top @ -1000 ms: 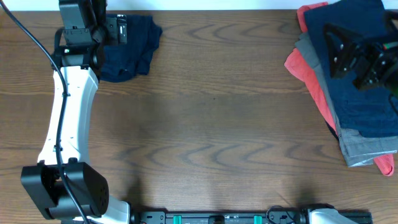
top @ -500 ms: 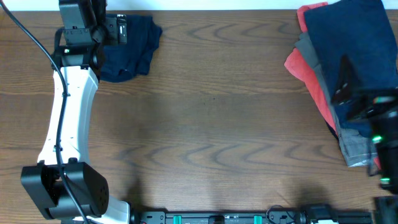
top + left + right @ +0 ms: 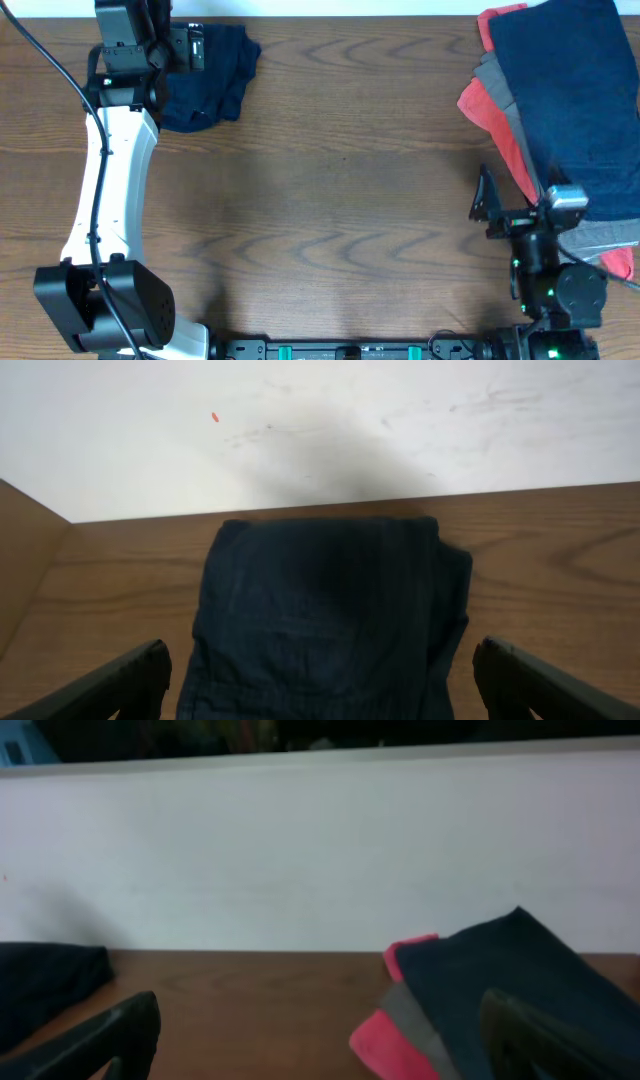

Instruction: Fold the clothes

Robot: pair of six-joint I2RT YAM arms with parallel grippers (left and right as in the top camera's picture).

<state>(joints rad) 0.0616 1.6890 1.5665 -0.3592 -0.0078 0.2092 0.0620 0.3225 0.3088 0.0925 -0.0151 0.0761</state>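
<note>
A folded dark navy garment (image 3: 210, 75) lies at the table's back left; in the left wrist view (image 3: 320, 610) it sits between my fingers. My left gripper (image 3: 150, 45) (image 3: 320, 695) is open wide above its near end, holding nothing. A stack of clothes lies at the right: a navy piece (image 3: 575, 100) on top, a grey one (image 3: 590, 235) under it, a red one (image 3: 485, 100) at the bottom. My right gripper (image 3: 487, 205) (image 3: 320, 1050) is open and empty, near the front, just left of the stack (image 3: 480, 990).
A white wall (image 3: 350, 430) runs behind the table's back edge. The bare wooden table (image 3: 350, 200) spreads between the two piles. The left arm's white link (image 3: 105, 190) stretches along the left side.
My right arm has drawn back from over the stack at the back right to the front, left of the stack. The left arm and the clothes have not moved.
</note>
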